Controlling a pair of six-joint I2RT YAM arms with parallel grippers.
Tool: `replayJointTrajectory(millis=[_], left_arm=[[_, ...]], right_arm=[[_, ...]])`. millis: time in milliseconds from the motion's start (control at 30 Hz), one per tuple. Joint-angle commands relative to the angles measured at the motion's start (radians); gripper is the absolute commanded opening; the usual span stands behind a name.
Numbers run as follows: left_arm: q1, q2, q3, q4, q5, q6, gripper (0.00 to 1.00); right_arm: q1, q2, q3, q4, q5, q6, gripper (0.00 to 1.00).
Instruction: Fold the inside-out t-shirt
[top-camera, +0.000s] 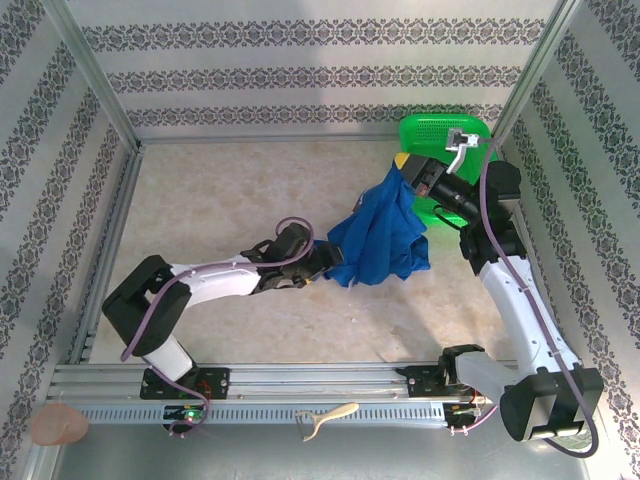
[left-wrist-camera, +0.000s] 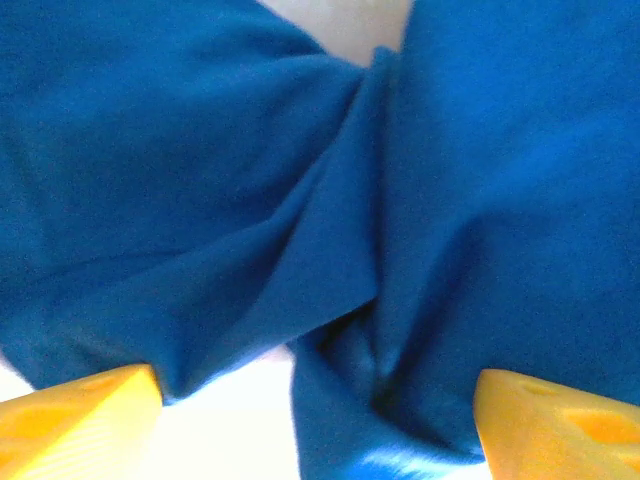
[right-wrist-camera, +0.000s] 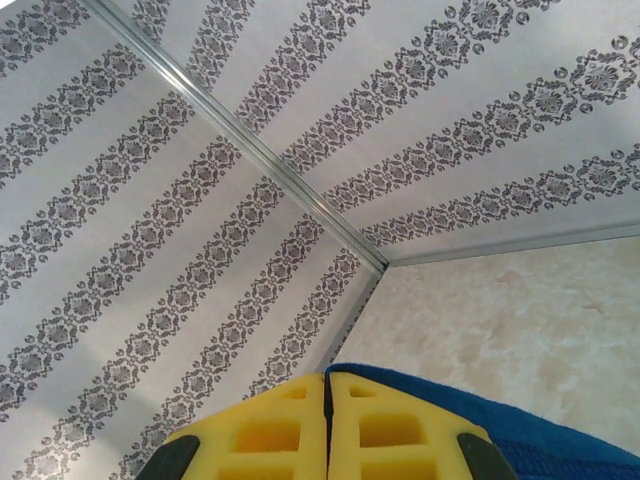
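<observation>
Top external shows the t-shirt (top-camera: 385, 235) bunched, in front of the spread left fingers (left-wrist-camera: 80, 420), while right fingers (right-wrist-camera: 290, 430) clench its edge.

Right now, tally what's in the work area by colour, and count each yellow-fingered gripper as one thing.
Blue: 1, the t-shirt
Green: 1, the basket
Yellow: 2, the left gripper and the right gripper
Total: 4
</observation>
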Motion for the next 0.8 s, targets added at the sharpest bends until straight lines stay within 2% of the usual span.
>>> replayJointTrajectory(millis=[0,67,100,167,233,400,567,667,767], left_arm=[[-0.024,0.042,0.044,0.043,-0.063,-0.064,0.82],[-0.027,0.08,0.059,0.059,-0.058,-0.064,0.78],[-0.026,0.096,0.063,0.07,-0.047,-0.066,0.71],[-0.026,0.127,0.056,0.129,-0.015,-0.077,0.33],[-0.023,0.126,0.039,0.153,-0.004,-0.085,0.0],[0.05,-0.025,0.008,0.056,-0.019,0.013,0.0],[0.269,-0.289,0.043,-0.212,-0.03,0.251,0.0],[0.414,-0.396,0.097,-0.305,-0.005,0.372,0.0],[0.516,-0.427,0.17,-0.335,0.062,0.448,0.0]], right_arm=[[0.015,-0.004,0.008,0.033,0.014,-0.026,0.0],[0.015,-0.004,0.016,0.03,0.013,-0.028,0.0],[0.015,-0.002,0.023,0.025,0.014,-0.029,0.0],[-0.002,0.007,0.056,0.015,0.011,-0.035,0.0],[-0.045,0.021,0.102,0.013,0.004,-0.016,0.0],[-0.211,0.056,0.215,-0.008,0.016,0.054,0.0],[-0.383,0.034,0.21,-0.007,0.085,0.178,0.0],[-0.403,0.012,0.2,0.002,0.092,0.19,0.0],[-0.369,-0.005,0.199,0.01,0.087,0.187,0.0]])
